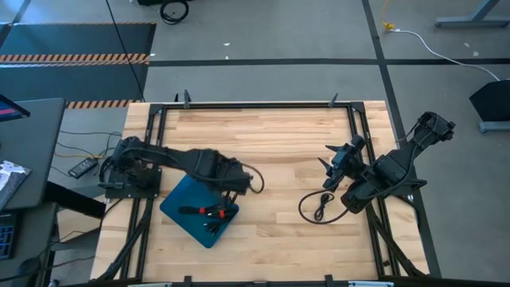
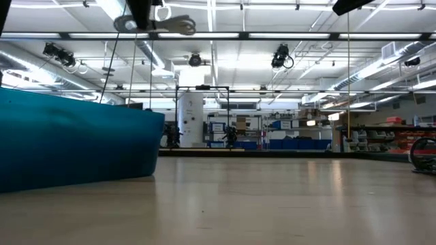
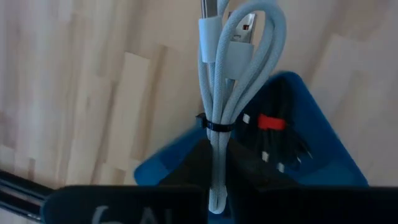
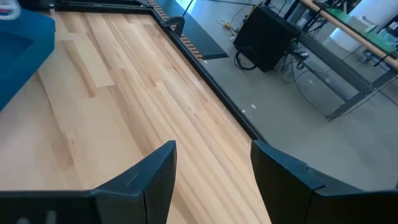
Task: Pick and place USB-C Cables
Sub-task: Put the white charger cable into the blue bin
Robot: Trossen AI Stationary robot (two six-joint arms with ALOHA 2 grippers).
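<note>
High view looks straight down, low view level across the table (image 1: 279,135); both share the blue tray (image 1: 179,203).

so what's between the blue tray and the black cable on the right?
Just bare wood table, in the high view, from the tray to the cable. Nothing lies between.

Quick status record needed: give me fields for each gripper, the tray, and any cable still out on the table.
left gripper: over the blue tray, shut on the white-grey cable
blue tray contents: black cables, with two red bands among them
right gripper: open, empty, above bare table near the right edge
loose cable: black, on the wood beside the right arm
</note>
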